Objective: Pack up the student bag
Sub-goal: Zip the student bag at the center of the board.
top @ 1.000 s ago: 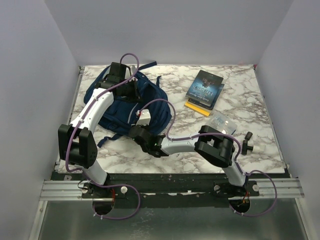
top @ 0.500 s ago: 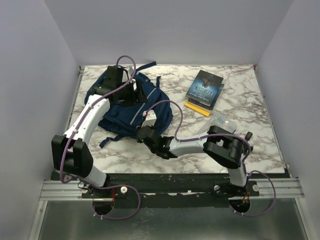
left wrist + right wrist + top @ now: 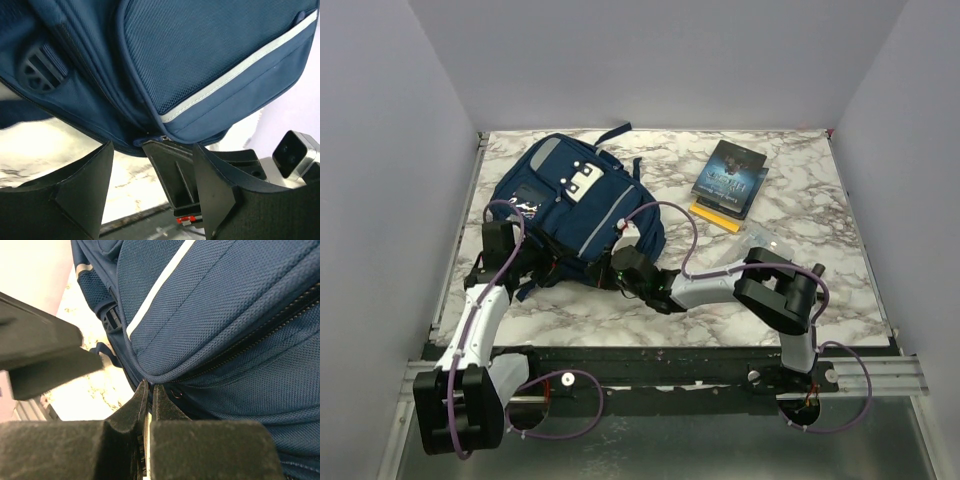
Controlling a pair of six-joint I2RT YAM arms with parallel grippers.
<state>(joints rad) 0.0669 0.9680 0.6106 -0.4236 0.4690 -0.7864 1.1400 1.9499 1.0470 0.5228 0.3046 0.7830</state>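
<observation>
The student bag [image 3: 570, 195], navy with pale grey stripes and white buckle clips, lies face up at the table's back left. My left gripper [image 3: 542, 268] hovers low at the bag's near-left edge, open and empty. In the left wrist view its fingers [image 3: 82, 190] frame the bag's bottom seam [image 3: 150, 137] and one black finger of the other gripper. My right gripper [image 3: 618, 262] is shut, with its tips [image 3: 149, 386] pressed against the bag's lower zip seam [image 3: 210, 365]. Whether it pinches a zip pull or fabric is hidden.
A dark book [image 3: 730, 178] lies on a yellow one [image 3: 715, 215] at the back centre-right, with a clear plastic pouch [image 3: 760, 243] just in front of them. Grey walls close in the table's left, right and back sides.
My left arm has let go, pulled off the top of the bag and swung to its near-left edge, its gripper now open. The whole bag now shows. The right gripper stays shut at the seam.
</observation>
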